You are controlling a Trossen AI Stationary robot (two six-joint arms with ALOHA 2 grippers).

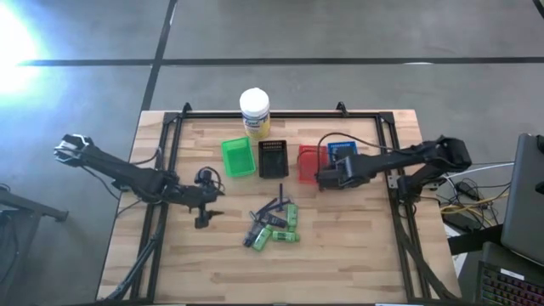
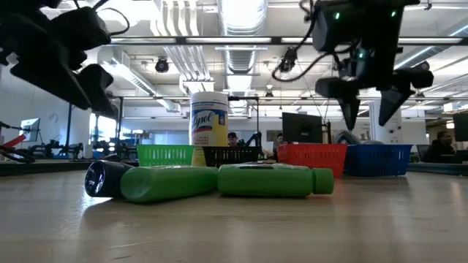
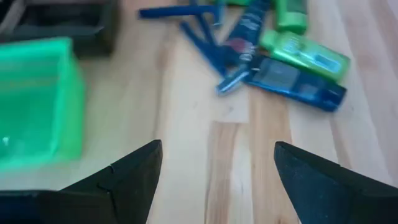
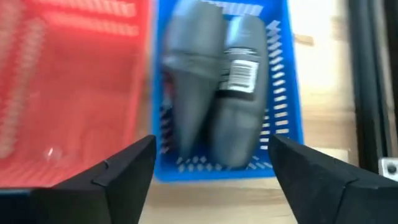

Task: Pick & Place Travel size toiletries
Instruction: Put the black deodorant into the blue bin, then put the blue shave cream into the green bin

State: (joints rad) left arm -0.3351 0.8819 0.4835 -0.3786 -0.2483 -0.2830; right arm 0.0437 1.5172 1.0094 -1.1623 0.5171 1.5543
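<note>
Green plastic packs (image 2: 219, 181) lie on their sides closest to the low camera, beside a dark round-ended tube (image 2: 102, 177), part of a loose pile of toiletries (image 1: 274, 226) near the middle of a pale wood-plank table (image 1: 340, 255) framed in black rail. Slim dark blue sticks (image 3: 205, 43) fan out from the pile. Two smooth grey oval tubes (image 4: 214, 93), one bearing a barcode label, rest in the slotted blue basket (image 4: 287, 87) next to the red basket (image 4: 68, 87). Green (image 1: 239, 156) and black (image 1: 273, 158) baskets complete the row, behind them a yellow jar (image 2: 209, 120) reading "Lysol". The left gripper (image 3: 214, 180) hovers near the pile, fingers apart and empty; the right gripper (image 4: 211, 180) hangs over the blue basket, likewise spread. Beyond, an open lab with ceiling ducts, strip lights and monitors.
</note>
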